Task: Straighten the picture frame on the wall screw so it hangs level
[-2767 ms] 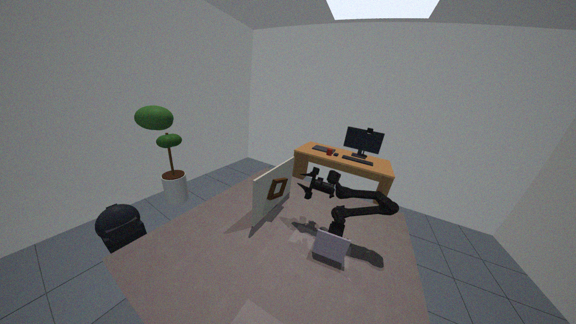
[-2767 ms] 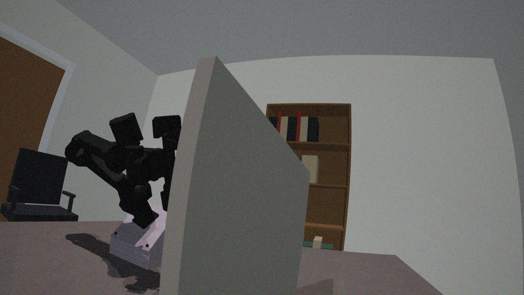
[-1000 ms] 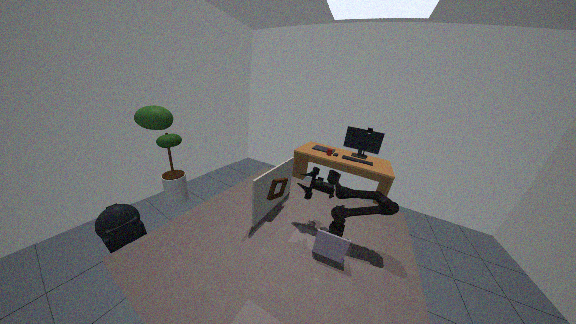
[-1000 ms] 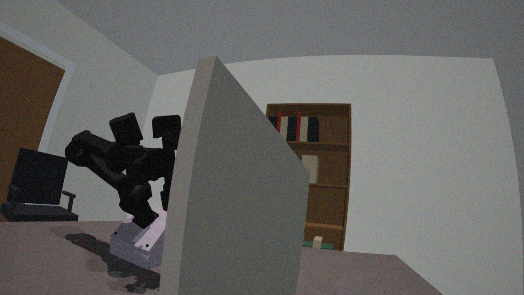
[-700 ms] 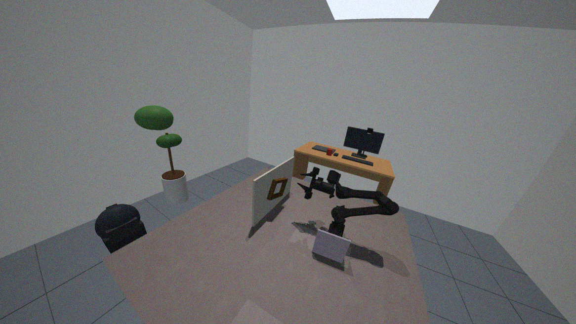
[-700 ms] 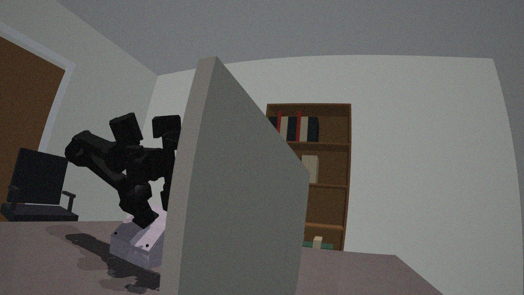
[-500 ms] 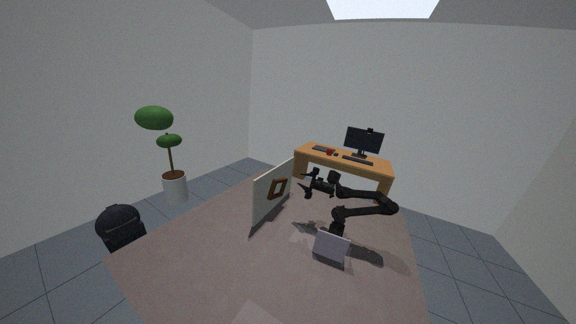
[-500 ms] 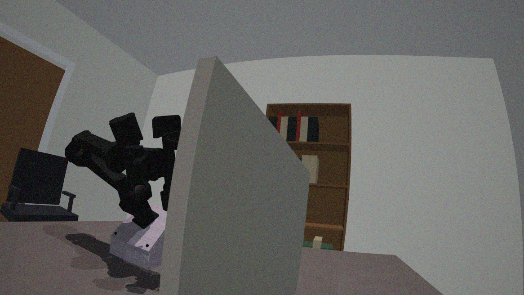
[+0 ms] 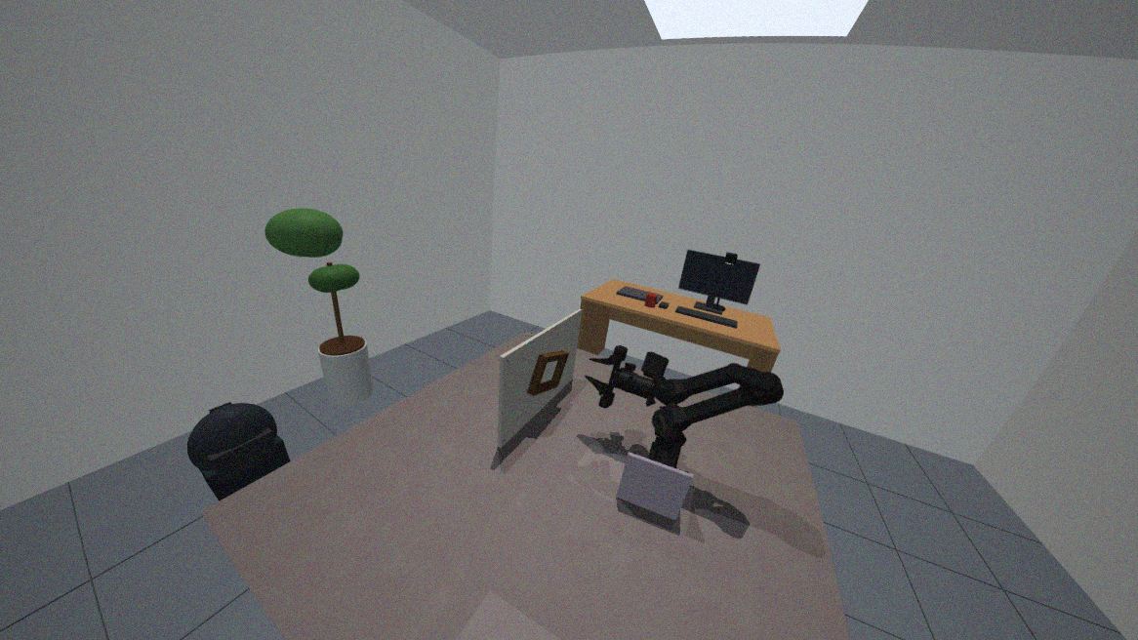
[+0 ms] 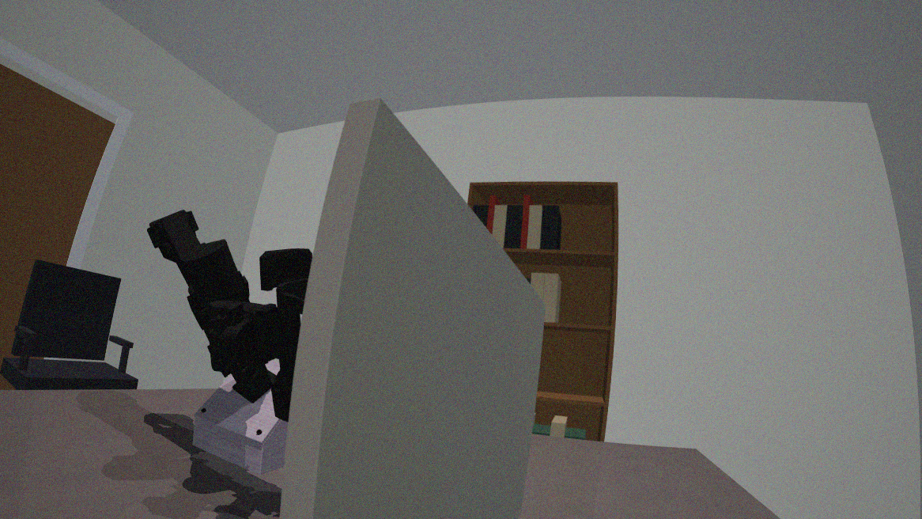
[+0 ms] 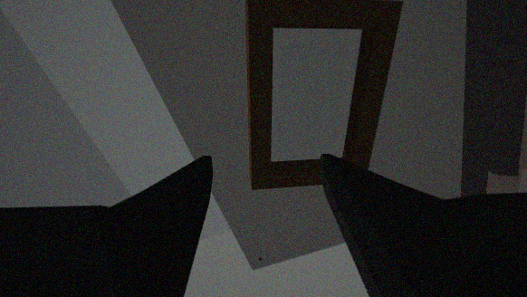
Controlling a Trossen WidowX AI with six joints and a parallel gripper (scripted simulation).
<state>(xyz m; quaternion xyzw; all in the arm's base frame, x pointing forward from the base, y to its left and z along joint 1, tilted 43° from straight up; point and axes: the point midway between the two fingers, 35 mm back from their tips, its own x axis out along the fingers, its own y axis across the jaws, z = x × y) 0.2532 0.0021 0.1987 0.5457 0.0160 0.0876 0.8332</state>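
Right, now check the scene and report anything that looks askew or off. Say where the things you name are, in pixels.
The wooden picture frame (image 9: 535, 374) (image 11: 261, 104) looks off: in the top view it hangs tilted on the upright white panel (image 9: 517, 410) (image 10: 425, 361) (image 11: 217, 91), not square with it.

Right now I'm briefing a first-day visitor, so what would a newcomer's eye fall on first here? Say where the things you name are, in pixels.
Probably the black arm, its tool (image 9: 594, 372) (image 11: 266, 163) open and pointed toward the upright pale panel (image 9: 521, 397) (image 10: 425, 361). On that panel's near face hangs the brown picture frame (image 9: 535, 383) (image 11: 260, 104). Behind the arm, a dark monitor (image 9: 718, 276) stands on an orange-brown desk (image 9: 676, 330).
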